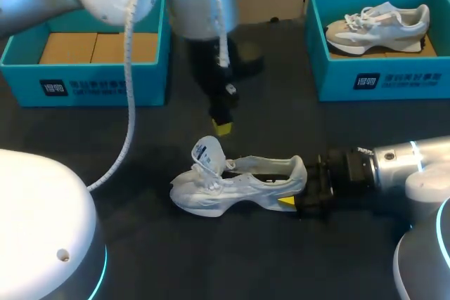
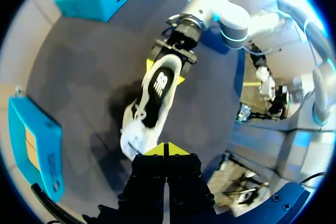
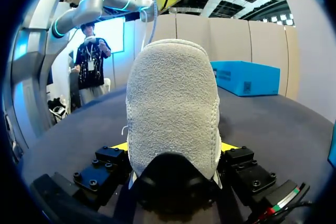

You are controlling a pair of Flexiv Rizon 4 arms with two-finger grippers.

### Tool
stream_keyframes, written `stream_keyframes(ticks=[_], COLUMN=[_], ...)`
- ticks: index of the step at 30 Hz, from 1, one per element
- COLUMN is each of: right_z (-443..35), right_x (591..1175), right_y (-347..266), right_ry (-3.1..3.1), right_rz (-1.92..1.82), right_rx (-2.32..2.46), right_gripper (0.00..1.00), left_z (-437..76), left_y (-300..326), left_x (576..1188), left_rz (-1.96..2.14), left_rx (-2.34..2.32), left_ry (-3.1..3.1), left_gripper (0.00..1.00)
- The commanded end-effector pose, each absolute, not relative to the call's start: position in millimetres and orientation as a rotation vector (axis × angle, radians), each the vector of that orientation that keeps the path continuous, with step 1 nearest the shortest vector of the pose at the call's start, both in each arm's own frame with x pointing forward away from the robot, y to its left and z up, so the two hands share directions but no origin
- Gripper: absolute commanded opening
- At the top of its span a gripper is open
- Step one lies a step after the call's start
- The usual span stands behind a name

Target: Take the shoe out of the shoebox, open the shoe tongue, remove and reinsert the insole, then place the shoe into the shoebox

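White-and-grey mesh sneaker is lying on the dark table, its heel being clamped between the right gripper's yellow-tipped fingers. Just beyond its raised tongue, the left gripper is hovering, tips pressed together, holding nothing. Farther back, a left teal cardboard shoebox is standing, and a right teal cardboard shoebox is holding a second pale sneaker.

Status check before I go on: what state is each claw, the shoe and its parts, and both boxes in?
shoe: on the table, sole down
tongue: lifted open
insole: lying inside the shoe
left claw: shut, empty, above the tongue
right claw: shut on the shoe's heel
left shoebox: open, no shoe inside
right shoebox: open, second shoe inside
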State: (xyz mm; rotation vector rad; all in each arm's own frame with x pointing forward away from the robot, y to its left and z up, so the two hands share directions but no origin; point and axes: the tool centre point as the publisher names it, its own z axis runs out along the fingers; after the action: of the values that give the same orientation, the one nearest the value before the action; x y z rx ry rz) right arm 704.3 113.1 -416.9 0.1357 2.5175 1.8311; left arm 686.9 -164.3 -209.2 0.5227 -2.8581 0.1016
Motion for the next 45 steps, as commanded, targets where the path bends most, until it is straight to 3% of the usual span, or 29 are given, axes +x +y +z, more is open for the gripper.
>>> stream_keyframes(ticks=[1,10,25,45], right_z=[-417,-417,-417,-417], right_x=[704,704,704,704], right_y=[115,115,115,115], right_ry=[2.519,2.519,2.519,2.519], right_rz=[1.827,1.827,1.827,1.827], right_rx=[0.137,0.137,0.137,0.137], right_gripper=[0.00,0.00,0.00,0.00], left_z=[-221,-249,-251,-333], left_y=[-180,-201,-205,-237], left_x=[676,678,679,699], left_rz=[0.146,0.161,0.164,0.073], left_rx=[0.391,0.149,0.130,-0.149], left_ry=[-2.947,-2.899,-2.903,-2.876], left_gripper=[0.00,0.00,0.00,0.00])
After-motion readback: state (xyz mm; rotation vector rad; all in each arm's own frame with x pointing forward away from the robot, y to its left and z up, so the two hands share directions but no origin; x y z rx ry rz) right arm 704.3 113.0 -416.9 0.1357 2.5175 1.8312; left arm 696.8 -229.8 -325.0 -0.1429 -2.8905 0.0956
